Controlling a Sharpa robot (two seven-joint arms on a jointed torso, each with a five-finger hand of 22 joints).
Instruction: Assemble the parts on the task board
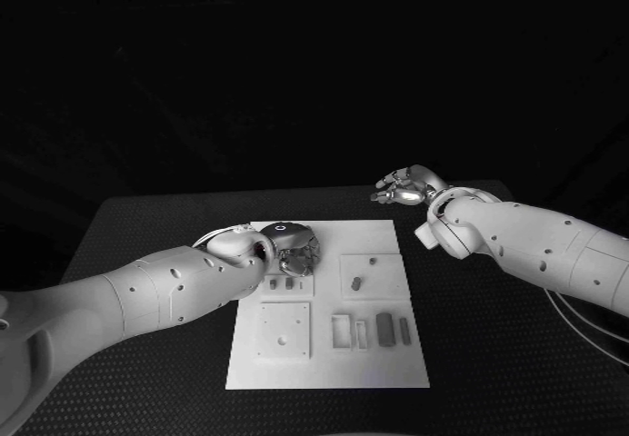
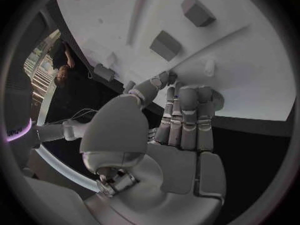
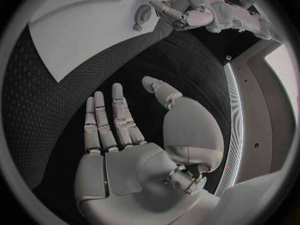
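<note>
Pick-up step: left hand (image 1: pixel 296 249), fingers curled over board (image 1: pixel 394 363) upper left, grasp indiscernible. Right hand (image 1: pixel 408 187) spread, empty. Next: confirm part secured.

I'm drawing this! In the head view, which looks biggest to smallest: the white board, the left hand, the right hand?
1. The task board looks biggest by far.
2. The left hand, over the board.
3. The right hand, over the black table.

The two hands look close in size, and the right one is farther from the camera, so their order is unsure.

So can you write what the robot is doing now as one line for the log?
left hand: over task board, fingers curled, nothing seen held | right hand: open, off board | parts: on board
</note>
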